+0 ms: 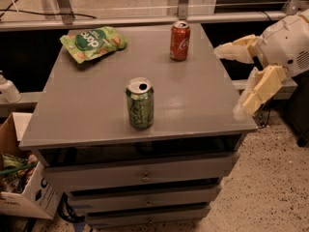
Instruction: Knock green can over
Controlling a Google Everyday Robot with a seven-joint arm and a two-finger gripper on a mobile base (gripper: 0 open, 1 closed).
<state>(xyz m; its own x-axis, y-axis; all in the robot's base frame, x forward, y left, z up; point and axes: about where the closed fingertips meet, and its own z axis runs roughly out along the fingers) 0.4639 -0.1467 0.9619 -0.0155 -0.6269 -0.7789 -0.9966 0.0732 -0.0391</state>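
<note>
While my gripper (228, 83) hung spread open just off the drawer cabinet's (203, 108) edge, the green can (140, 104) stood upright, untouched, well beyond its fingertips, so I judged the knock not yet begun.

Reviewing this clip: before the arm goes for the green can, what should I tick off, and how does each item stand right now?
1. Green can upright near the front of the cabinet top, not yet knocked: ok.
2. Gripper at the cabinet's right edge, apart from the can, fingers spread: ok.
3. Nothing stands between gripper and green can: ok.
4. Red cola can at the back, off that line: ok.
5. Green snack bag at the back left, out of the way: ok.
6. Gripper height matched to the can's body: cannot tell.
</note>
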